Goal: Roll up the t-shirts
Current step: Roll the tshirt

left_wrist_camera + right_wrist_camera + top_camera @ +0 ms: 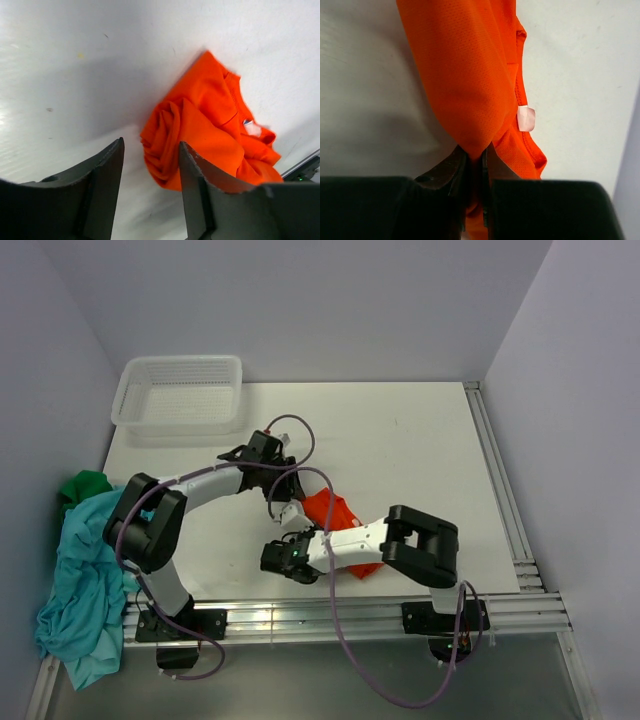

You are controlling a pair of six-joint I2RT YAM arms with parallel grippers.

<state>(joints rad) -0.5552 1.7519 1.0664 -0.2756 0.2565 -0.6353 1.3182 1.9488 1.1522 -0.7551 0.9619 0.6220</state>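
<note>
Basket point(180, 392): white plastic mesh, upright, far-left desk corner.
Desk point(420, 440): white top.
Rails point(497, 480): metal, along right edge.

the left gripper point(150, 147) stands parted near a rolled orange t-shirt point(210, 130) lying on the white table point(75, 60).

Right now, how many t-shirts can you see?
3: orange shirt at the centre, in the right gripper; teal shirt draped over the table's left edge; green shirt just behind it. Others may hide beneath.
</note>
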